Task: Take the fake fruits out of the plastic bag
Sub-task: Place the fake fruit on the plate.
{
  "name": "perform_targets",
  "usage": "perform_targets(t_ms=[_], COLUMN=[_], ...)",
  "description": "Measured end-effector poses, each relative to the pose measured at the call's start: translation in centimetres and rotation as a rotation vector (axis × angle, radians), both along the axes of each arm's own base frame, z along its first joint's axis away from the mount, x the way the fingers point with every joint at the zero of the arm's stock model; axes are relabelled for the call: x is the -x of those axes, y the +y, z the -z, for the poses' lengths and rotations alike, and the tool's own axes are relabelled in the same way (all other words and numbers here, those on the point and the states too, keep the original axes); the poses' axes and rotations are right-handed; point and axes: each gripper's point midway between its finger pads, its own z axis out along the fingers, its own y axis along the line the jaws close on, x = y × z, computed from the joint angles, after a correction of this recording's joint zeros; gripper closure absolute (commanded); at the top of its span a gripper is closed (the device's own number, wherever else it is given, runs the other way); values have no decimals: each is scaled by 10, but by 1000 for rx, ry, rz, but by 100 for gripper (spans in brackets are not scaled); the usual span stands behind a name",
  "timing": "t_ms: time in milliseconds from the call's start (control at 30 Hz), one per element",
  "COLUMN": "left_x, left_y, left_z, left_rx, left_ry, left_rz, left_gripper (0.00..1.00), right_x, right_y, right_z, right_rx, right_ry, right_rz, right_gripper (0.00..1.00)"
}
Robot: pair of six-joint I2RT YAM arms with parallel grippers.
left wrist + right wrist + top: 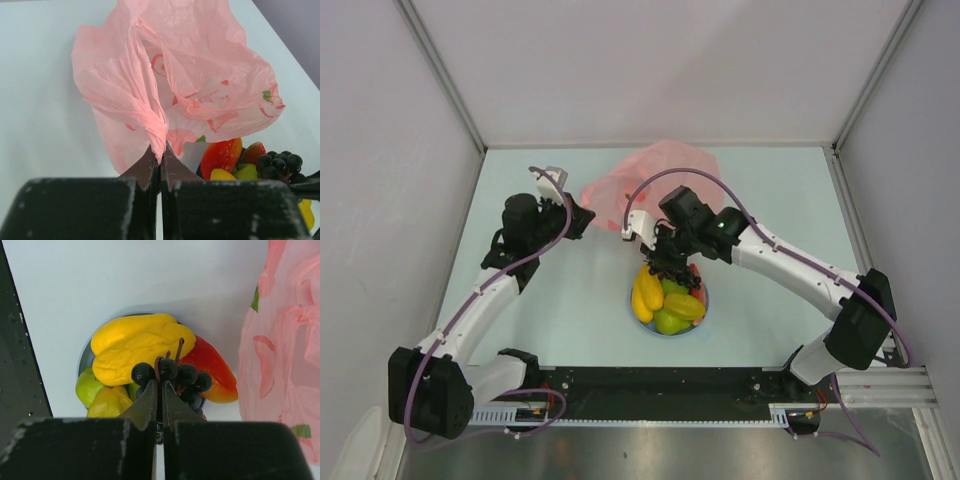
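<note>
The pink plastic bag (665,172) lies crumpled at the back of the table. My left gripper (160,154) is shut on a twisted fold of the plastic bag (200,75), at its near left edge (588,222). The fake fruits (665,300) are heaped on a round light blue plate (706,298): yellow ones (140,347), a green one (89,386) and a red piece (212,367). My right gripper (160,384) hangs just above the heap (670,268), shut on the stem of the dark grape bunch (187,375). Whether anything is left inside the bag is hidden.
The plate sits mid-table, just in front of the bag. The right arm (790,265) reaches in from the right and the left arm (500,280) from the left. White walls close the table on three sides, and a black rail (660,385) runs along the near edge.
</note>
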Motion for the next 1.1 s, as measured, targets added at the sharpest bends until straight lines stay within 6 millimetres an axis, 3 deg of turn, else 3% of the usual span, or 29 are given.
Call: perform_targets(t_ms=[100, 200, 233, 300, 767, 933, 1000, 1067, 1100], left_x=[0, -1, 0, 1, 0, -2, -5, -12, -17], left_y=[1, 2, 2, 2, 4, 3, 4, 6, 11], left_z=[-1, 0, 0, 1, -1, -1, -4, -11, -16], left_rx=[0, -1, -1, -1, 2, 1, 1, 1, -2], left_ry=[-2, -1, -3, -3, -15, -11, -12, -24, -33], left_rz=[-3, -7, -7, -8, -14, -13, -17, -34, -55], left_gripper=[100, 100, 100, 100, 100, 100, 100, 100, 100], right_x=[4, 10, 12, 14, -2, -11, -20, -32, -42], right_y=[7, 13, 15, 17, 19, 20, 21, 20, 17], right_z=[5, 11, 13, 17, 15, 3, -9, -23, -31], right_rx=[12, 24, 28, 36, 36, 18, -11, -57, -84], right_ry=[-4, 3, 6, 15, -34, -58, -69, -74, -80], right_rz=[-17, -33, -39, -36, 28, 57, 83, 142, 187], right_gripper=[95, 80, 70, 66, 52, 47, 38, 15, 9])
